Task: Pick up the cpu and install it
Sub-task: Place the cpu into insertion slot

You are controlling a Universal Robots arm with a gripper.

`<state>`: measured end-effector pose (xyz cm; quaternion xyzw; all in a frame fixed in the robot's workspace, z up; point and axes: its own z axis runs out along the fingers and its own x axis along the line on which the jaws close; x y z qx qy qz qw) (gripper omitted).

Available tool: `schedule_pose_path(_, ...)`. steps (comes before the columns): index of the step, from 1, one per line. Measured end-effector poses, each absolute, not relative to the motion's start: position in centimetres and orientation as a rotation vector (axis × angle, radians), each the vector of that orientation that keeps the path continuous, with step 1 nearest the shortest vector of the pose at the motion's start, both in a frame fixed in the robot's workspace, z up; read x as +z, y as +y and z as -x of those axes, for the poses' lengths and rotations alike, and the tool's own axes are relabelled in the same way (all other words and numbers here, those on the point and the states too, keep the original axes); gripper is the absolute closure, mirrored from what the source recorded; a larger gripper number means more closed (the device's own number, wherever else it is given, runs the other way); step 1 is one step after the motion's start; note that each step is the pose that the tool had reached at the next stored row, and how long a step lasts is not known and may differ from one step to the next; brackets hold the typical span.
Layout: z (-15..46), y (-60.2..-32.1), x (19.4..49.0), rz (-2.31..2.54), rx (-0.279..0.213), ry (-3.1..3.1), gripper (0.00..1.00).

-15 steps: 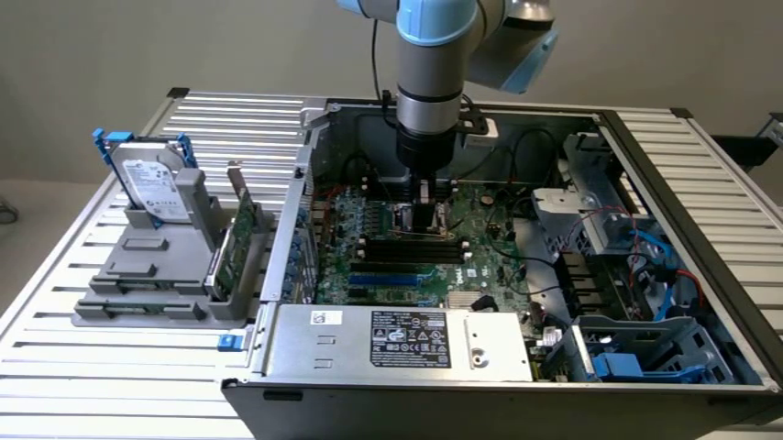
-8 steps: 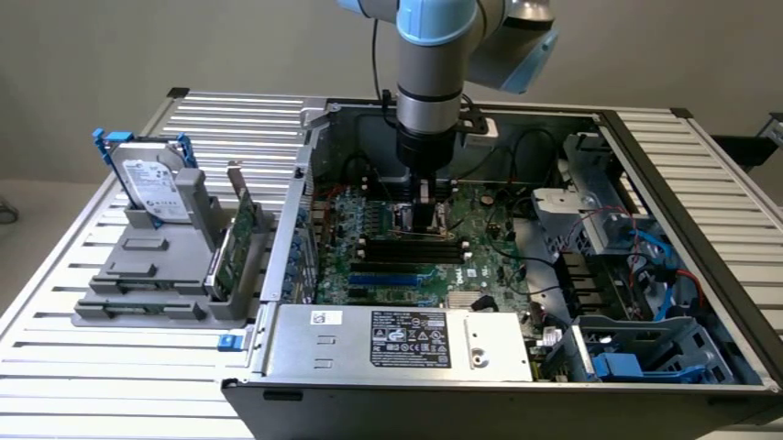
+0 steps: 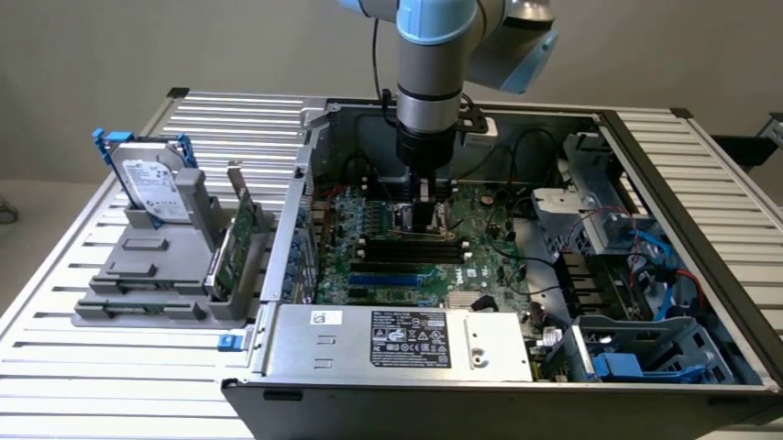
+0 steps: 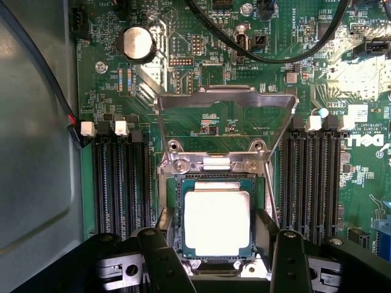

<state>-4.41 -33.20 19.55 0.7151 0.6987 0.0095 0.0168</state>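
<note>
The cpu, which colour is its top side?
The cpu top is silvery-white metal, best seen in the wrist view.

In the exterior view, the arm [image 3: 428, 82] is running off the upper edge, and its gripper [image 3: 424, 218] is blocking the middle of the motherboard [image 3: 478, 234] beneath it. The computer case [image 3: 367, 376] is being cropped along the lower edge and the exterior view's right. Print on the hard drive [image 3: 157, 188] label and on the power supply [image 3: 410, 341] sticker is appearing too small to read. In the wrist view, the gripper's fingers [image 4: 160, 259] are being cut off by the picture's edge and are covering the near side of the socket [image 4: 211, 166] around the cpu [image 4: 217, 223]. Black cables [image 4: 256, 58] are running out of frame, memory slots [image 4: 119, 183] are ending behind the gripper body, and the board's fine lettering is looking too small to read.
</note>
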Motion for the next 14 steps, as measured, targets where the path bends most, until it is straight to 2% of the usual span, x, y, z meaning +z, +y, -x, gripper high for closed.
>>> schedule_pose_path(9,4.4,-33.2,19.8,-2.223,0.029,2.172,0.37)
schedule_pose_path(14,4.4,-33.2,21.0,-2.223,0.028,2.172,0.37)
